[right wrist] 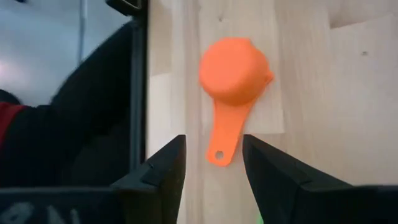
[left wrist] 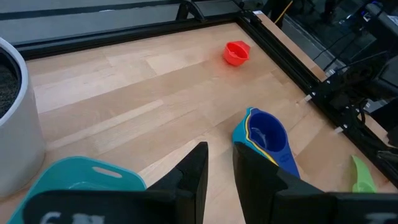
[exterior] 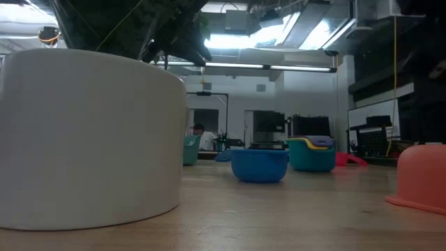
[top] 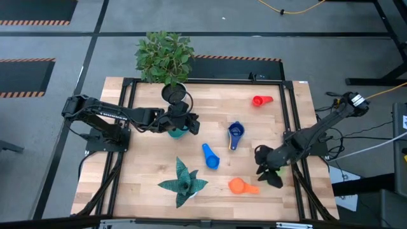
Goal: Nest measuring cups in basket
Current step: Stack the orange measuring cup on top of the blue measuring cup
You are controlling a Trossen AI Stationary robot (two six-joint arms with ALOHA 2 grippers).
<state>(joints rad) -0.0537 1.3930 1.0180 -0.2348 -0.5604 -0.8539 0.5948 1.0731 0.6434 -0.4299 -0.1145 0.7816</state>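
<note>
Measuring cups scattered in the high view: red cup (top: pixel 260 100) near the far right corner, dark blue cup (top: pixel 236 132) at centre, blue cup (top: pixel 210 156) before it, orange cup (top: pixel 240 186) near the front; teal basket (top: pixel 177 131) under the left gripper (top: pixel 181 123); right gripper (top: pixel 270 173) just beside orange. Low view: white pot (exterior: pixel 90 136) close, basket (exterior: pixel 311 154) behind. Left wrist: fingers (left wrist: pixel 198 171) narrowly parted. Right wrist: fingers (right wrist: pixel 165 168) parted, empty, orange cup (right wrist: pixel 233 81) beyond.
</note>
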